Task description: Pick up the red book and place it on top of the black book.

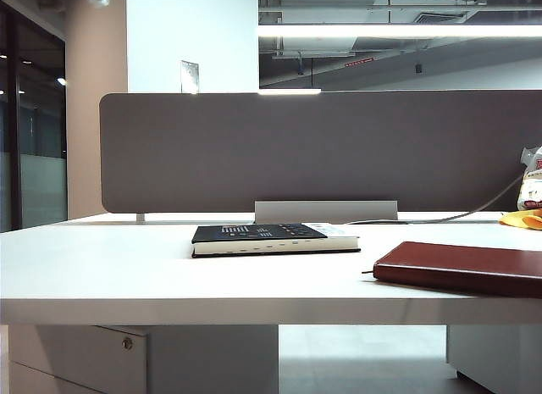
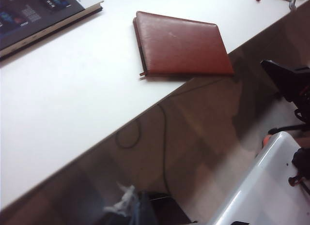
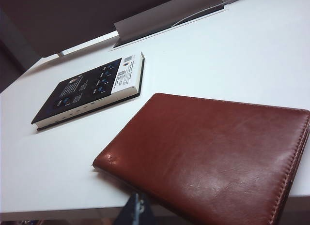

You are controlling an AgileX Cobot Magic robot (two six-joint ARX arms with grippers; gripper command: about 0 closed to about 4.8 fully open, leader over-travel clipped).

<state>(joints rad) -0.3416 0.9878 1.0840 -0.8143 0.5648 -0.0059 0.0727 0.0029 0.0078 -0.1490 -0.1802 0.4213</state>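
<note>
The red book (image 1: 461,269) lies flat near the front right of the white table (image 1: 102,267), with a thin ribbon sticking out at its left end. The black book (image 1: 271,238), with cream page edges, lies flat mid-table, to its left and farther back. Only a gripper's tip shows at the top left of the exterior view. In the left wrist view my left gripper (image 2: 139,208) is a blurred dark tip off the table's front edge, over the floor, well apart from the red book (image 2: 181,43) and black book (image 2: 38,17); its fingers look pressed together. My right gripper (image 3: 138,210) is shut and empty, a little above table height by the red book (image 3: 213,157).
A grey partition (image 1: 313,148) with a metal cable lid (image 1: 326,211) runs along the table's back. A yellow item (image 1: 523,219) and a bag sit at the far right. Below the front edge are floor cables (image 2: 162,138), a black chair base (image 2: 290,82) and a white housing (image 2: 261,186).
</note>
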